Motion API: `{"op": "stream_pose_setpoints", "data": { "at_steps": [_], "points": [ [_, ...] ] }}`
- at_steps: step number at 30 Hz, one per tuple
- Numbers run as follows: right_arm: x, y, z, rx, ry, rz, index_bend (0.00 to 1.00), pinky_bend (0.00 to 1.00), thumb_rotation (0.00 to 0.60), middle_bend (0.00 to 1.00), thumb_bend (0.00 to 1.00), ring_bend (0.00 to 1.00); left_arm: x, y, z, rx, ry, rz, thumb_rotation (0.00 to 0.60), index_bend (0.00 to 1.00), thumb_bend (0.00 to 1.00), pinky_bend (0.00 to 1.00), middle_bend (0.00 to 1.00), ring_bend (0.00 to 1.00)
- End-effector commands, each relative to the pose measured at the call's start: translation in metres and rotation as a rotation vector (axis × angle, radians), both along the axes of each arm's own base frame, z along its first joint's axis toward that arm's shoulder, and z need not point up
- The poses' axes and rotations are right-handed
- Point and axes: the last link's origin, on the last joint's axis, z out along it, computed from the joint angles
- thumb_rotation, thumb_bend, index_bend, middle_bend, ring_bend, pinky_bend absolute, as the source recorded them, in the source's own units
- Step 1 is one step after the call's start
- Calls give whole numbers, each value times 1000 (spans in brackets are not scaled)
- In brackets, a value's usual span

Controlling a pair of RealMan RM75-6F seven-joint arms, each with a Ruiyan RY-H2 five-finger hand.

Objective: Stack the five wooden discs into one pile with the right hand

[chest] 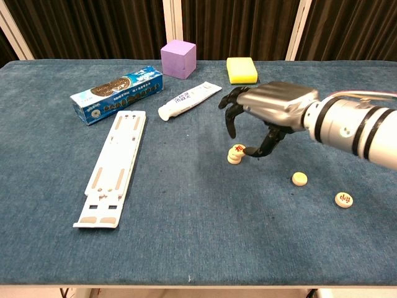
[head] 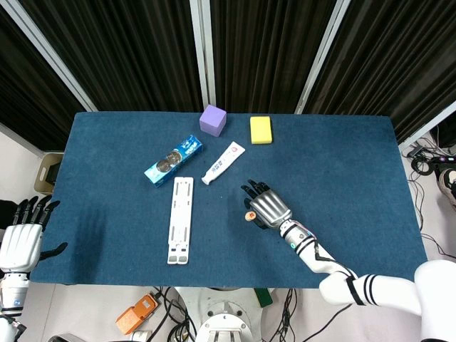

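Observation:
A short pile of wooden discs (chest: 236, 153) stands on the blue table (chest: 186, 248); its top disc carries a red character. My right hand (chest: 268, 107) hovers just above and right of the pile, fingers spread and curved down, thumb tip close beside the top disc, nothing in its grasp. In the head view the pile's top disc shows just left of the right hand (head: 268, 206). Two single discs lie to the right: a plain one (chest: 299, 179) and a marked one (chest: 343, 199). My left hand (head: 20, 239) hangs open off the table's left edge.
A white slotted stand (chest: 112, 166) lies left of the pile. A toothpaste tube (chest: 188, 100), a blue box (chest: 116, 89), a purple cube (chest: 178, 59) and a yellow sponge (chest: 241, 69) sit farther back.

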Motion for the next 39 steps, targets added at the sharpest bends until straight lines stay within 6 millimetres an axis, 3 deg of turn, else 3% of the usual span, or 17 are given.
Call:
{"op": "stream_pose_setpoints", "data": {
  "at_steps": [1,8,15,39],
  "points": [
    [-10,4,15,-27,-19,-14,479,188,600,170,466,84,0,0,0,-1,0,0,600,154,0,0,75,0],
    [-48,25,39,-42,5,-63,478,188,600,169,456,84,1,2,-3,-4,-5,-8,600,155,0,0,75,0],
    [-77,45,39,-6,63,-97,478,188,600,170,455,83,3,3,-4,-6,-7,-16,600,154,0,0,75,0],
    [-83,49,22,22,103,-91,514,188,600,170,456,84,1,-1,-2,2,-8,-10,600,154,0,0,75,0]
  ]
}}
